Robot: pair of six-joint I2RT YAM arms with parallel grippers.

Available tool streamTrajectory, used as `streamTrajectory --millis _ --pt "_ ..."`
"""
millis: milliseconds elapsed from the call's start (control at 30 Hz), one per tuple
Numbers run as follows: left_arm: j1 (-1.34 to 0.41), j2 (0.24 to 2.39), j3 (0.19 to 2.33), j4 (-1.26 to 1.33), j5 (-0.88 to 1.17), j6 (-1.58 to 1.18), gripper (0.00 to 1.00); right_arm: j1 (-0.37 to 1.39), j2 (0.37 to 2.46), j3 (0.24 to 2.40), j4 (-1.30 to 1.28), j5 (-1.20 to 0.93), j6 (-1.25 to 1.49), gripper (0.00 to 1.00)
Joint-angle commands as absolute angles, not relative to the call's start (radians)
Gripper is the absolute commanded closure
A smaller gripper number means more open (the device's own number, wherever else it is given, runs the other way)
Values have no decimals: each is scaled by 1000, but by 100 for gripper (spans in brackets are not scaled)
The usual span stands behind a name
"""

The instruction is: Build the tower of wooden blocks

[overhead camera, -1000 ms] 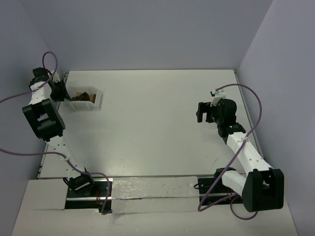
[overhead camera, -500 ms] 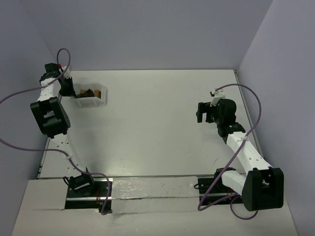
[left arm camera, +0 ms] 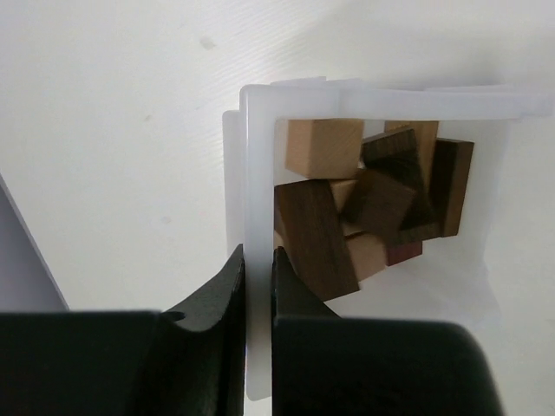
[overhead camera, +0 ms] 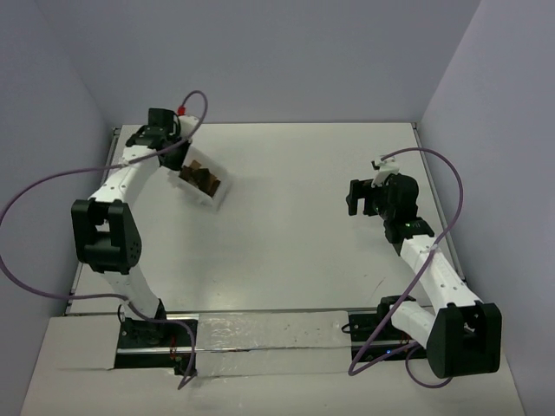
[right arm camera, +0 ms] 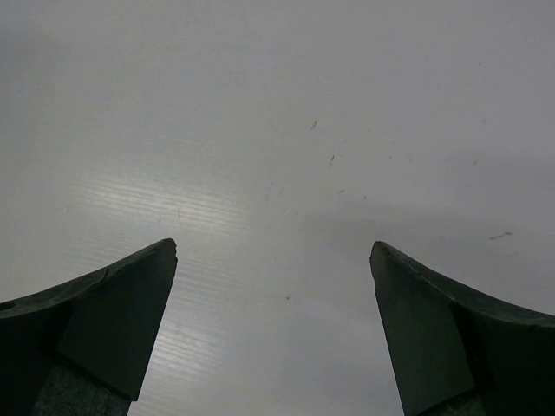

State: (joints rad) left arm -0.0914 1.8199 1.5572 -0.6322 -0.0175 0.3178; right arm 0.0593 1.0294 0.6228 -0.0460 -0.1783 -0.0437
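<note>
Several tan and dark brown wood blocks [left arm camera: 364, 199] lie jumbled inside a clear plastic container [left arm camera: 257, 147]. My left gripper [left arm camera: 257, 260] is shut on the container's left wall, one finger inside and one outside. In the top view the left gripper [overhead camera: 176, 163] holds the container [overhead camera: 213, 198] tilted above the table's back left, with the blocks [overhead camera: 201, 177] still inside. My right gripper [right arm camera: 273, 251] is open and empty over bare table; in the top view the right gripper [overhead camera: 355, 198] is at the right side. No tower is in view.
The white table [overhead camera: 286, 234] is walled by purple panels on the left, back and right. Purple cables loop from both arms. A grey rail with the arm bases runs along the near edge [overhead camera: 260, 334].
</note>
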Motion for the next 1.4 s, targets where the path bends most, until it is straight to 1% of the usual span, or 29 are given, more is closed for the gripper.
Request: streamTrajectory --millis 0,133,333,500,667,967,1200,1367 --pt "-200 1700 1496 -525 -210 376 100 63 1002 664 -25 -184 -52 0" --pt "-350 1655 1414 -435 -393 427 100 63 997 664 -28 -186 -51 0" --pt "-471 1633 1326 -294 -605 494 100 62 997 665 -31 -187 -52 0" --pt "-548 1612 1256 -150 -732 560 100 63 1002 666 -31 -187 -52 0" --pt "-621 1592 1186 -17 -828 636 100 63 1006 667 -31 -187 -52 0" --pt "-782 1574 1081 244 -953 867 100 63 1014 670 -32 -182 -54 0" --pt "-917 1612 999 465 -1036 1051 100 63 1012 669 -31 -173 -54 0" --pt "-982 1659 947 636 -1081 1196 100 62 1011 670 -31 -168 -55 0"
